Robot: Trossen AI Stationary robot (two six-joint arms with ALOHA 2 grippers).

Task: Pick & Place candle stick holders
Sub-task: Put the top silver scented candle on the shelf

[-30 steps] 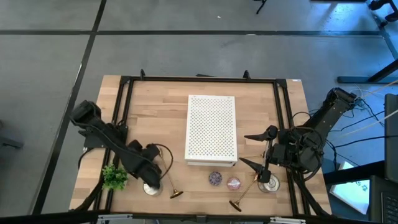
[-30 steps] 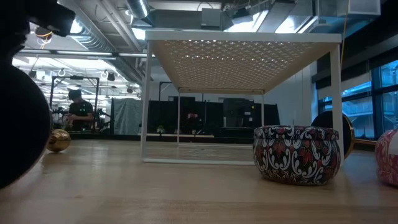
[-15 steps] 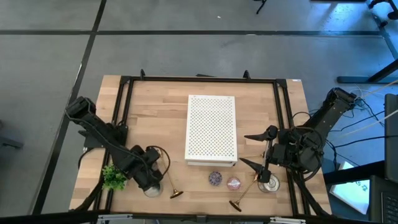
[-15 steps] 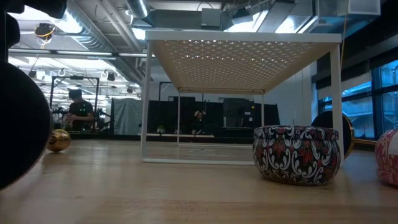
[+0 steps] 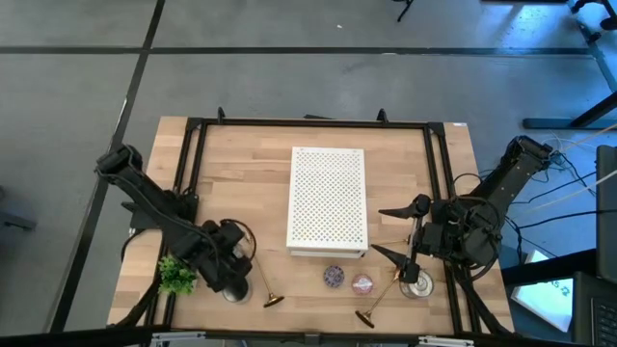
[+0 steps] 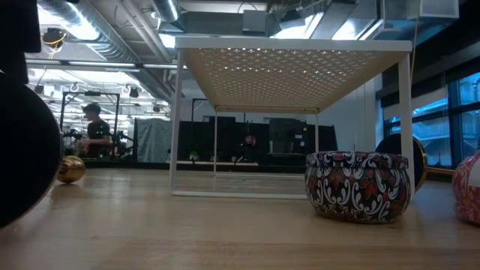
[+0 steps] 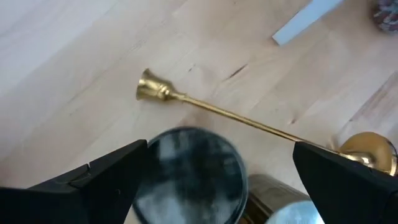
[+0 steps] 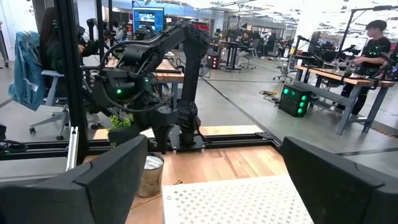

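A gold candle stick holder (image 7: 249,121) lies on its side on the wood, its cup (image 7: 149,87) at one end and its round base (image 7: 368,155) at the other. In the high view it lies near the table's front edge (image 5: 262,287). My left gripper (image 7: 221,149) hangs open above it and above a round silver tin (image 7: 189,171), touching neither. A second candle stick holder (image 5: 378,301) lies flat at the front right. My right gripper (image 5: 386,232) waits open and level above the table beside the white rack.
A white perforated rack (image 5: 328,200) stands mid-table. Two small patterned round tins lie in front of it, with a second silver tin (image 5: 416,285) to their right. A small green plant (image 5: 177,275) sits at the front left. A black frame (image 5: 193,173) borders the table.
My left gripper has risen above the silver tin and the lying candle stick holder and has turned at the wrist, staying open. Its arm's elbow has swung toward the table's left edge. The candle stick holders have not moved.
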